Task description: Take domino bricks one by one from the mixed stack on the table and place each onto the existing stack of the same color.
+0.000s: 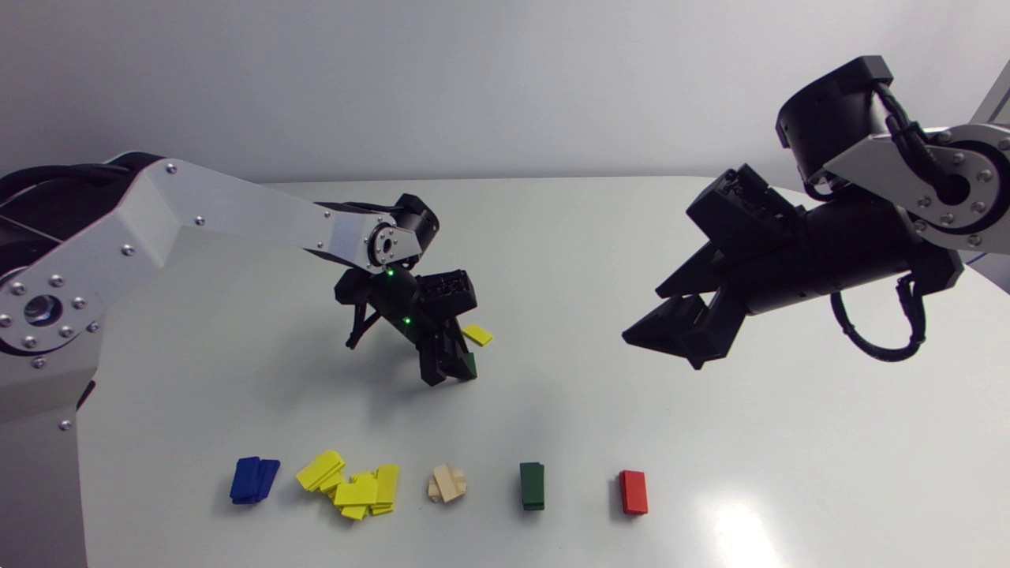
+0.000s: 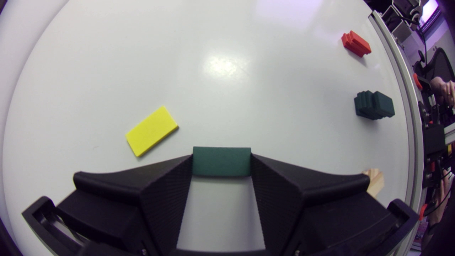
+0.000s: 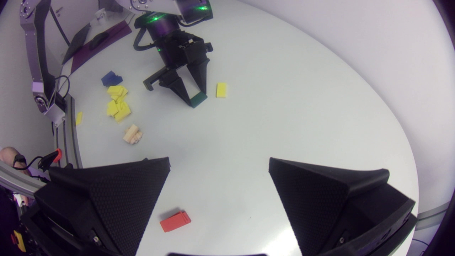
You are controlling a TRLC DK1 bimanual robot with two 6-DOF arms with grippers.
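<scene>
My left gripper [image 1: 451, 371] is down at the table's middle, shut on a dark green brick [image 2: 221, 161] that both fingers press from its two ends. A single yellow brick [image 2: 151, 130] lies flat on the table just beside that gripper. Along the front edge stand the colour stacks: blue [image 1: 254, 480], a sprawled yellow heap [image 1: 353, 485], wood-coloured [image 1: 447, 483], green [image 1: 533, 485] and red [image 1: 633, 491]. My right gripper [image 1: 671, 335] hangs open above the table's right half with nothing between its fingers; the red stack [image 3: 175, 221] lies below it.
The yellow heap [image 3: 118, 104] is loose and spread out, not a neat stack. A bare stretch of white table [image 1: 568, 260] separates the two grippers.
</scene>
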